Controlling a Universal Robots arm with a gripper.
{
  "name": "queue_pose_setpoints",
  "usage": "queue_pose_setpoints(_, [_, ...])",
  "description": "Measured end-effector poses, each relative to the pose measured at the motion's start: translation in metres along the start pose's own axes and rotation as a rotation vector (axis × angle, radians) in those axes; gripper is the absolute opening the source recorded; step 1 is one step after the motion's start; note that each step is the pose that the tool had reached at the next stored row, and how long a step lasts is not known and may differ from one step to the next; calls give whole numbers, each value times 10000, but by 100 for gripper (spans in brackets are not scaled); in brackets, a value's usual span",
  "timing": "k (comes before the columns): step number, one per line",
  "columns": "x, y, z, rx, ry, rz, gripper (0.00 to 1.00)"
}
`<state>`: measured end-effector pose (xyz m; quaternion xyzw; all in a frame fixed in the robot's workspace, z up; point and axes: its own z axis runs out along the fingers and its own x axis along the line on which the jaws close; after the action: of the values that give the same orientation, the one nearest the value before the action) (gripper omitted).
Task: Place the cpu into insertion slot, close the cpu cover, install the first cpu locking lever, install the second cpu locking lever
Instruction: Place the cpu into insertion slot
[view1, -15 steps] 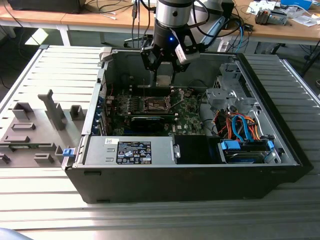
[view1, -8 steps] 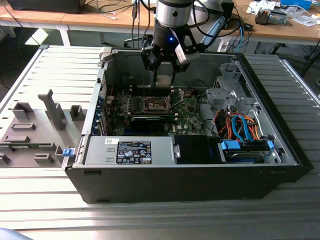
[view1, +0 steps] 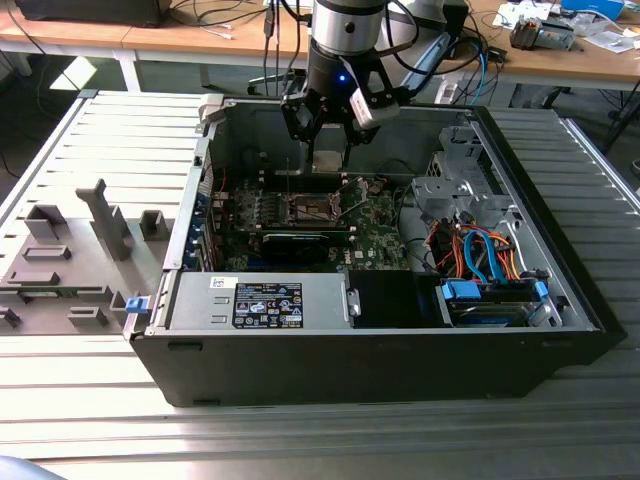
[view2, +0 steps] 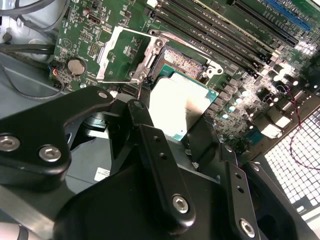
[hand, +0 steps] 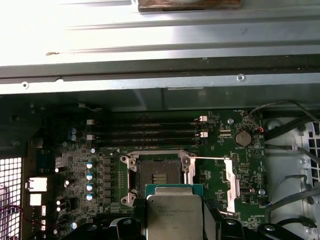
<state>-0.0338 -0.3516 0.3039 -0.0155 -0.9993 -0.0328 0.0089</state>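
My gripper (view1: 328, 152) hangs inside the open computer case (view1: 190, 200), shut on the cpu (view1: 328, 162), a flat square chip with a silvery top. In both wrist views the cpu (hand: 175, 212) (view2: 182, 105) sits between black fingers (hand: 213, 220), held above the motherboard and just short of the insertion slot (hand: 159, 172) (view2: 186, 61). The slot's dark contact field lies bare inside its metal frame. The cpu cover (hand: 233, 181) (view2: 127, 54), a windowed metal plate, is swung open beside the slot. A thin lever rod (hand: 207, 158) runs from the frame toward the cover.
Long memory slots (hand: 145, 130) run beside the socket, and a long black card (view1: 305, 243) lies in front of it. A power supply (view1: 260, 300) and a drive bay with coloured cables (view1: 480, 265) fill the case's near side. A grey fixture (view1: 70, 260) stands at the exterior view's left.
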Motion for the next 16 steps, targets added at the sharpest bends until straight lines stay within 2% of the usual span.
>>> queue_pose_setpoints(16, [0,0,0,-6,-21,317,54])
